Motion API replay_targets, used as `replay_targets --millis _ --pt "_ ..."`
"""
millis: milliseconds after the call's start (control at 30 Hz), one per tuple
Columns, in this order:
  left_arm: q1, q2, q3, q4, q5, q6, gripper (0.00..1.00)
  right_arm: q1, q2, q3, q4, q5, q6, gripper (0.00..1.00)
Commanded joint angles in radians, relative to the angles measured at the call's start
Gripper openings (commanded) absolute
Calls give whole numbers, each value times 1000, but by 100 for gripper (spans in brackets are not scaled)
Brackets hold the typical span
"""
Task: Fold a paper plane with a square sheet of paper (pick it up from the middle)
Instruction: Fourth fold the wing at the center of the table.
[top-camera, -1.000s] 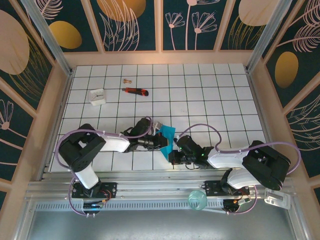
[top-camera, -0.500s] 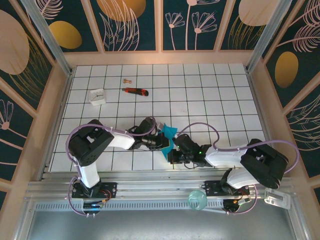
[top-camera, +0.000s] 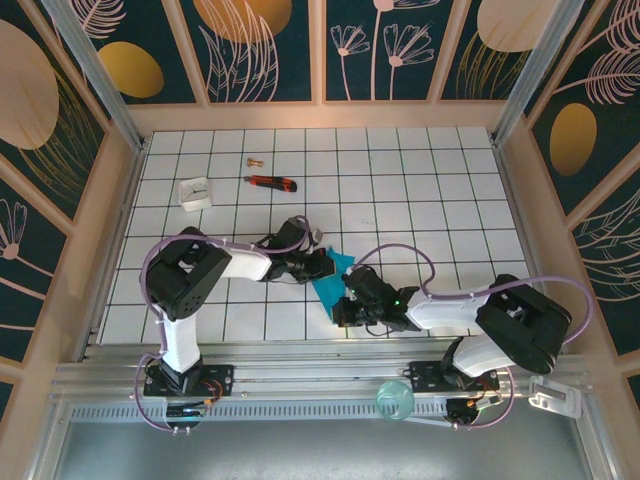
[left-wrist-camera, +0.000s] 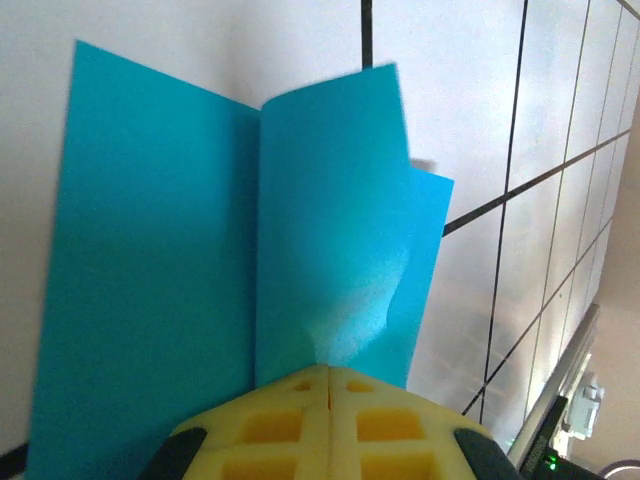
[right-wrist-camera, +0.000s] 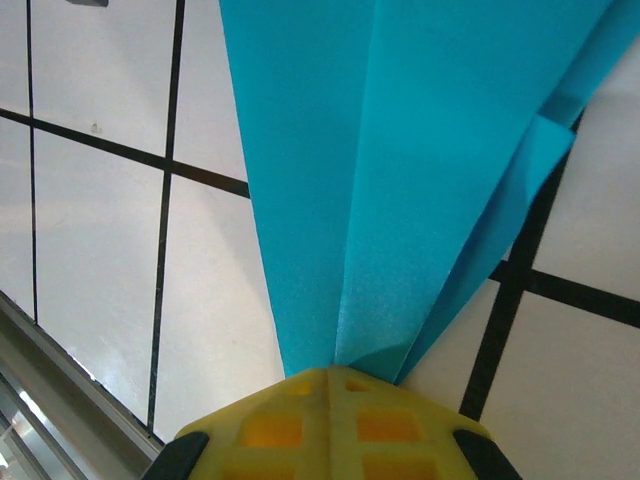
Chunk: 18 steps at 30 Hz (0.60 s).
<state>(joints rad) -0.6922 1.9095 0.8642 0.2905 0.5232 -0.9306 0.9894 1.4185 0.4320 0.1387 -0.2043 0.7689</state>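
**Thin paper pinched from two sides: a tear is the risk**

Both grippers are clamped tight on the folded sheet of paper (top-camera: 331, 283), just below the centre of the top view. The left gripper (top-camera: 320, 267) has its upper end and the right gripper (top-camera: 341, 306) its lower end. Pulling apart or twisting could rip it or skew the creases, and a weak pinch could let it slip. The paper is thin, matte teal, in long flat panels with one layer curling. The bench (top-camera: 420, 210) is smooth white tile.

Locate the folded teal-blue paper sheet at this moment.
In the top view the folded teal-blue paper sheet is front-centre over the white tiled table, pinched by the left gripper and right gripper.
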Motion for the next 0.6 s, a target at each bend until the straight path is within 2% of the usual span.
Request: replay_targets --millis 0,567 --pt "32 44 37 -36 -23 54 0 17 87 -67 -272 8 2 0" --pt "115 159 226 -124 -29 136 4 19 89 -72 -290 2 3 0"
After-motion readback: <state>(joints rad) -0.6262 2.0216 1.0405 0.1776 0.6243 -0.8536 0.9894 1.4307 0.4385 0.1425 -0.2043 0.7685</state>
